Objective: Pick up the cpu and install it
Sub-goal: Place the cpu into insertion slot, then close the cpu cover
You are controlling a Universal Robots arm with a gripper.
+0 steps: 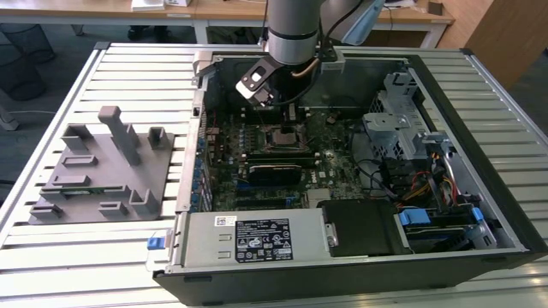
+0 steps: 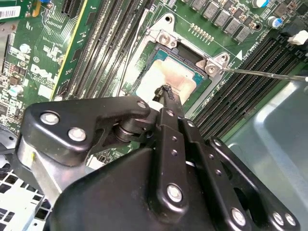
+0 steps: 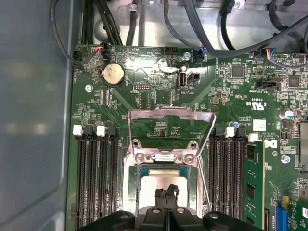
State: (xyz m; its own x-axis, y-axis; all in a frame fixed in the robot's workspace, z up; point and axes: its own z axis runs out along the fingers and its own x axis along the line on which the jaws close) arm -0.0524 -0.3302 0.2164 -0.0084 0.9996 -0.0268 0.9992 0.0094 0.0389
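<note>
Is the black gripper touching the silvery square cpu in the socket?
Cannot tell: in both wrist views the gripper overlaps the cpu, hiding any gap.

Green motherboard (image 3: 144,98); black end effector (image 2: 166,92); cpu (image 2: 175,77) silvery, perhaps faintly tan.

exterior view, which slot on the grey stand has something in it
The low slot toward the exterior view's left of the grey stand, near its front edge: a green memory stick lies in it. The others look bare.

place: robotics lab | evidence: open computer case (image 1: 342,276) on slatted metal bench (image 1: 128,83), grey jig (image 1: 102,179), desks (image 1: 86,8) behind
</note>
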